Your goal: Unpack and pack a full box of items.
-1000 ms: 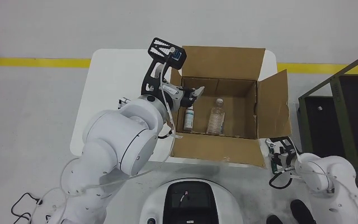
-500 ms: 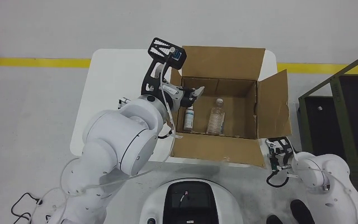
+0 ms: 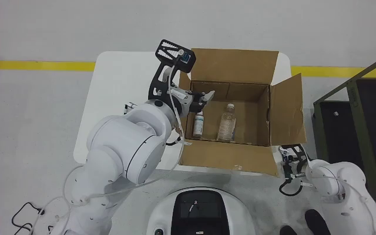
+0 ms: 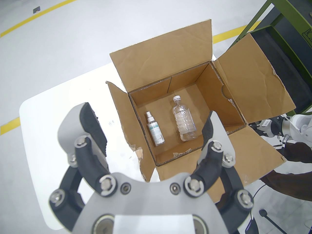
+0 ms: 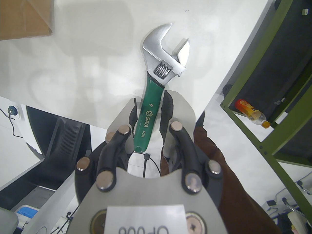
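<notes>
From the top view you have the cardboard box (image 3: 235, 70) standing open on the white table (image 3: 123, 88), all four flaps folded outward. A small spray bottle (image 3: 198, 124) and a clear plastic bottle (image 3: 227, 122) lie side by side on its floor, close but apart. Your left gripper (image 3: 202, 98) hangs over the box's left wall with its fingers spread. Your right gripper (image 3: 292, 160) sits just off the box's near right corner, at the table's edge. In the left wrist view, the left gripper (image 4: 148, 113) is wide apart and holds nothing. Below it the box (image 4: 170, 57) shows the spray bottle (image 4: 154, 129) nearer the left wall and the clear bottle (image 4: 183, 122) beside it, both caps pointing toward the far wall. In the right wrist view, your right gripper (image 5: 150, 101) is part open around the green handle of an adjustable wrench (image 5: 160, 69), whose steel head reaches out over the table (image 5: 97, 49). You cannot tell whether the head rests on the surface. A corner of a box flap (image 5: 24, 5) lies near, and a green metal rack (image 5: 246, 74) stands beside the table.
</notes>
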Robot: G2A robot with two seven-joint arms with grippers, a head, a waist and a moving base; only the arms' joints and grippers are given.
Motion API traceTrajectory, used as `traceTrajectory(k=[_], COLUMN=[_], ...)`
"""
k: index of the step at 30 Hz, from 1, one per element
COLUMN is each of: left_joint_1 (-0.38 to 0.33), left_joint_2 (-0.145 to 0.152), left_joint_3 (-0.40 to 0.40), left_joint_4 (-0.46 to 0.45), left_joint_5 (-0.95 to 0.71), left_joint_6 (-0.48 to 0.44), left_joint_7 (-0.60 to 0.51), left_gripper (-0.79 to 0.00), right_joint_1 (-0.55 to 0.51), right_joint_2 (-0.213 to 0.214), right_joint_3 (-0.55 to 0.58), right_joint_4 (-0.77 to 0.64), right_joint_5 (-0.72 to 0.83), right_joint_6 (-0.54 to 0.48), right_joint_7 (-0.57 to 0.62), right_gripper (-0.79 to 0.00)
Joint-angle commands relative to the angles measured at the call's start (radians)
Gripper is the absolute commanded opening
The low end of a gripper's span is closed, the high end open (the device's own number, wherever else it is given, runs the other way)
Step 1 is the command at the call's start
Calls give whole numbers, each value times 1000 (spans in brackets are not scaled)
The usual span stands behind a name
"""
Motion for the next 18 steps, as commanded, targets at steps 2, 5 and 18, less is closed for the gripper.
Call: traceTrajectory(k=[2,5,18], left_joint_1=[0,0,0], left_joint_2=[0,0,0], left_joint_3=[0,0,0], left_joint_4=[0,0,0], left_joint_5=[0,0,0], left_joint_6=[0,0,0], left_joint_7=[0,0,0], left_gripper=[0,0,0], right_joint_1=[2,4,21], right_joint_2=[2,3,12], right_joint_3=[-5,-7,56], right_joint_4=[3,5,-62], right_joint_5=[-2,-1,45], right_joint_6=[1,3,56], right_joint_7=[0,0,-33], right_gripper=[-529,-634,-785])
